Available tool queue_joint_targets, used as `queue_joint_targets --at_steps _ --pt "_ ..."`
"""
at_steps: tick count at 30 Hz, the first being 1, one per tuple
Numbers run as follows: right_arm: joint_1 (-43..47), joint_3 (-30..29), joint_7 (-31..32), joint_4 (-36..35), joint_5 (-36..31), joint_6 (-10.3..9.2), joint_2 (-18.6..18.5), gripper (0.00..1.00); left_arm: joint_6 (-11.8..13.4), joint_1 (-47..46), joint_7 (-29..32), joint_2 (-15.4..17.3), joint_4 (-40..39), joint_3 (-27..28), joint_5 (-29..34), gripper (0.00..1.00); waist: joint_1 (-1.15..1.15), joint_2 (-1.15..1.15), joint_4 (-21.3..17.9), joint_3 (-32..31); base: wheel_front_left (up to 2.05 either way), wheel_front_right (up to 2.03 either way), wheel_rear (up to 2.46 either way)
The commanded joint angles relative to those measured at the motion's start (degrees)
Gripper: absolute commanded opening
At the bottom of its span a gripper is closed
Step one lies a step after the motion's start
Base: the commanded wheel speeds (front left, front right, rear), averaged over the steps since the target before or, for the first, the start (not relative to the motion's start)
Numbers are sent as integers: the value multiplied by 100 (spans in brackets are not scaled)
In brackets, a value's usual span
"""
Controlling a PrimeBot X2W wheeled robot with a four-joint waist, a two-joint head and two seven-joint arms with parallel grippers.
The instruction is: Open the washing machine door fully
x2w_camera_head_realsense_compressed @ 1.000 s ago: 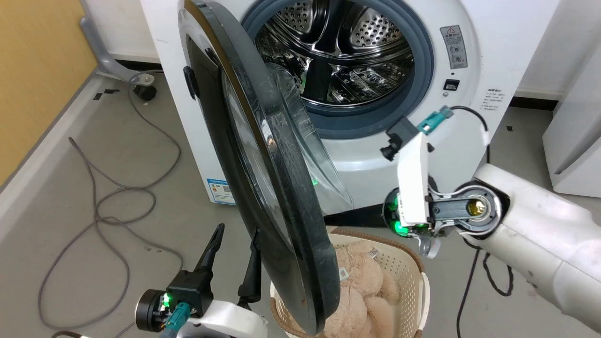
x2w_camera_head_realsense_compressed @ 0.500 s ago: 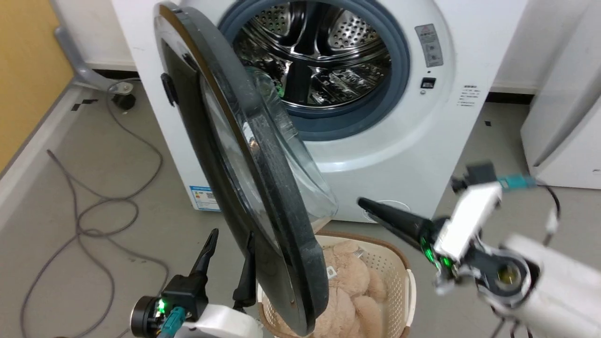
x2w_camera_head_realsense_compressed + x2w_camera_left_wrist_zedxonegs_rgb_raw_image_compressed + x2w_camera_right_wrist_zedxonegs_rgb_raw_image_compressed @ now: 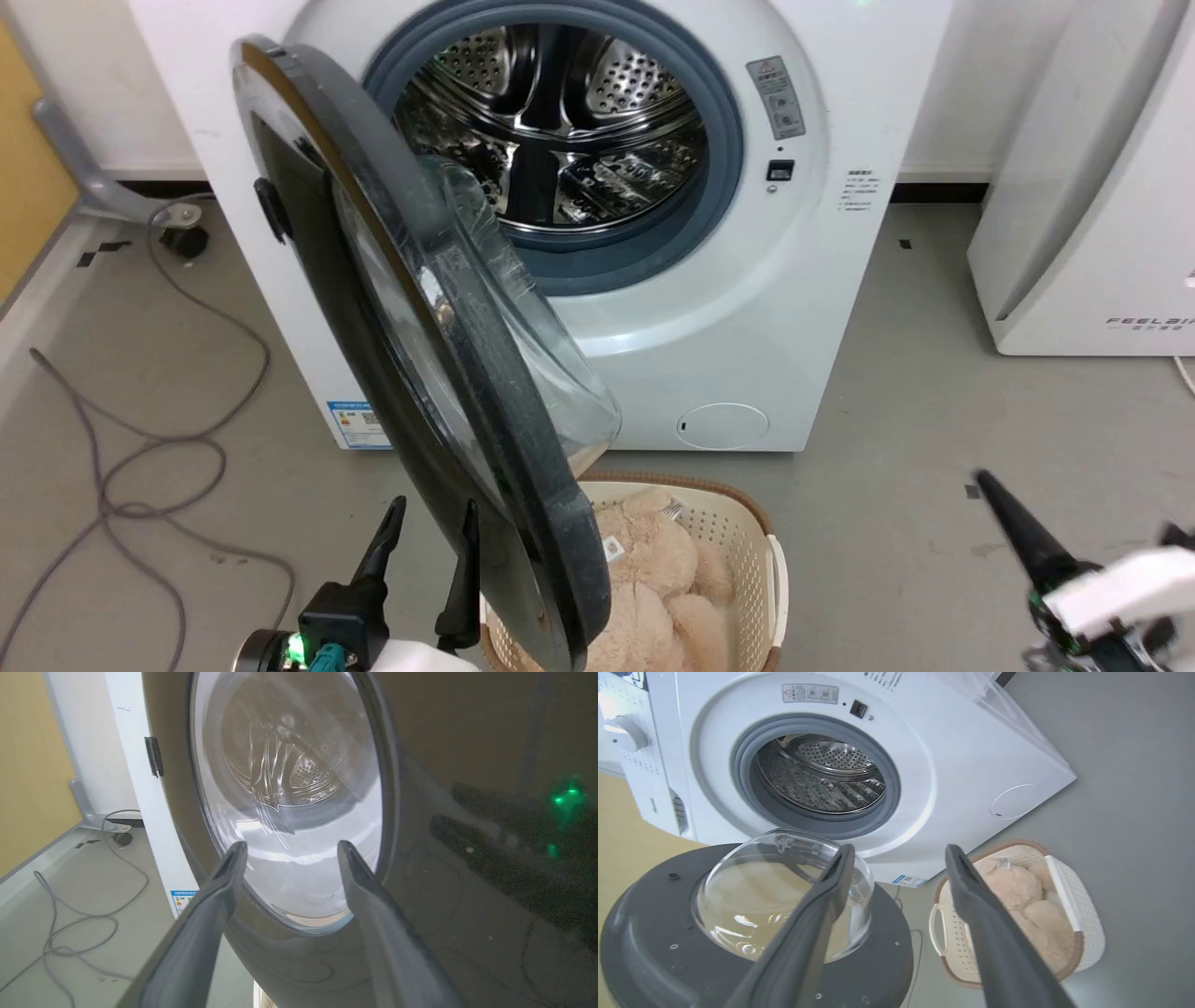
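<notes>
**Door only about halfway, and the left gripper is on the outside of it**

The washing machine (image 3: 766,308) is seen with its drum exposed. The washing machine door (image 3: 537,523) is hinged on the washer's left and swung out roughly halfway, edge-on in the head view, near a laundry basket (image 3: 747,551). Its glossy outer face is turned toward the left gripper (image 3: 290,847), found just beside the lower free edge, fingers parted, nothing gripped. The right gripper (image 3: 900,849) is found well apart on the glass-bowl side, spread and empty too. The rest of the swing is probably best pushed from that inner side.
</notes>
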Motion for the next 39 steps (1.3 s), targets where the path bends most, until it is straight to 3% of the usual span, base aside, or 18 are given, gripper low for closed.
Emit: queue_joint_targets --at_steps 1,6,11,17,21,26,39 --pt "271 -375 -20 148 -381 6 233 100 -17 72 -32 42 5 34 50 100 0 0 -33 -23 0 0 0" --pt "1144 -2606 -21 613 -2710 6 1142 100 -44 142 -32 51 17 97 80 100 0 0 -91 -56 0 0 0" --pt "1861 -4334 -22 173 -5280 6 2199 100 -80 156 -32 64 54 142 100 100 0 0 -81 -74 0 0 0" --pt "2403 -5521 202 -1082 -8015 6 3293 100 -94 159 -32 64 74 190 119 100 0 0 -88 -64 0 0 0" --pt "2592 -5734 732 -2135 -9440 6 3575 100 -106 157 -32 61 87 210 123 100 0 0 -102 -40 0 0 0" --pt "2840 -5460 1258 -2821 -10291 6 3639 100 -128 145 -32 58 115 224 134 100 0 0 -112 -25 0 0 0" --pt "3206 -5034 1530 -2768 -10321 6 3646 100 -160 161 -32 51 190 257 159 100 0 0 -111 -59 0 0 0"
